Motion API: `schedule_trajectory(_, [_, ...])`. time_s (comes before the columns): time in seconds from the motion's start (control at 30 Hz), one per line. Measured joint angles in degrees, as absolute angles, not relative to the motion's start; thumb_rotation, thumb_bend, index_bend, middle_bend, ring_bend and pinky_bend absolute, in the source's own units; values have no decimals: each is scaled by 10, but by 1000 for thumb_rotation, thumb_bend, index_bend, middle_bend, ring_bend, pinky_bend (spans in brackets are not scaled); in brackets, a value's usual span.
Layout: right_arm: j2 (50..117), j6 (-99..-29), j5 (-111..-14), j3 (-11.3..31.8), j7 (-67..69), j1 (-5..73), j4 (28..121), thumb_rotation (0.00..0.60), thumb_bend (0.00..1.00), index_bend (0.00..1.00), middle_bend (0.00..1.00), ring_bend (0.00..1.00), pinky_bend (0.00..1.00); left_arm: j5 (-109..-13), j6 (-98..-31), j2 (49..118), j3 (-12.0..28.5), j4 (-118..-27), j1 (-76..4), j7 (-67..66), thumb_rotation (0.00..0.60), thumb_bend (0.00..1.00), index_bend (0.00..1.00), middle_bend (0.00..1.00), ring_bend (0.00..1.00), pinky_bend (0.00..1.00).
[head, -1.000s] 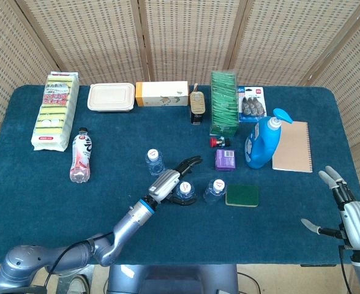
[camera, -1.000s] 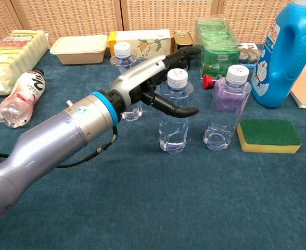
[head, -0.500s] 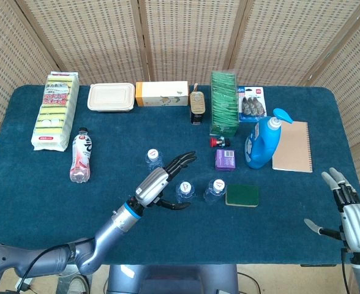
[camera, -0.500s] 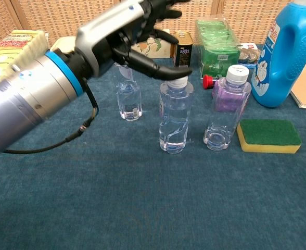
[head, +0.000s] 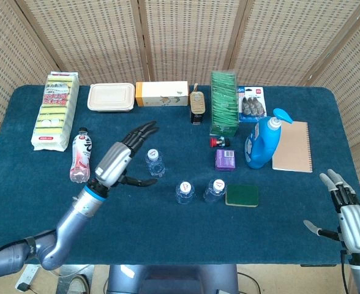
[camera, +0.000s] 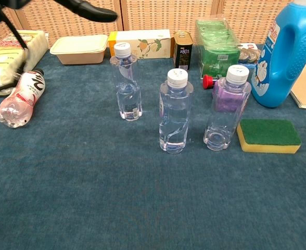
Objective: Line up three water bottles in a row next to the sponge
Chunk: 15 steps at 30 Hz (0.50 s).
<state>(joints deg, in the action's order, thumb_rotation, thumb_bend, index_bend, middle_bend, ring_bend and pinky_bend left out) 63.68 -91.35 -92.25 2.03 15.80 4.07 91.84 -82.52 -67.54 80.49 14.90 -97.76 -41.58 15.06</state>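
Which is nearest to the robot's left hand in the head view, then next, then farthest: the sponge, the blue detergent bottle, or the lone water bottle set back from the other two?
1. Lone water bottle, just right of the left hand.
2. Sponge, front centre-right, beside the two paired bottles.
3. Blue detergent bottle, farther right, by the notebook.

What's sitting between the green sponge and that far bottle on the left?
Two upright water bottles stand between the sponge and the far bottle, clearest in the chest view.
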Motion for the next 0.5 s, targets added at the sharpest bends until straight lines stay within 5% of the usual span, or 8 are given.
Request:
schedule_trajectory(0.23, [637, -908, -931, 18, 153, 43, 926, 600, 0, 18, 0, 0, 74, -793, -616, 789, 144, -900, -414, 235, 600, 112, 0, 0, 0, 66])
schedule_trajectory(0.5, [636, -900, -930, 18, 155, 45, 926, 600, 0, 18, 0, 0, 74, -782, -538, 847, 124, -764, -434, 329, 600, 111, 0, 0, 0, 70])
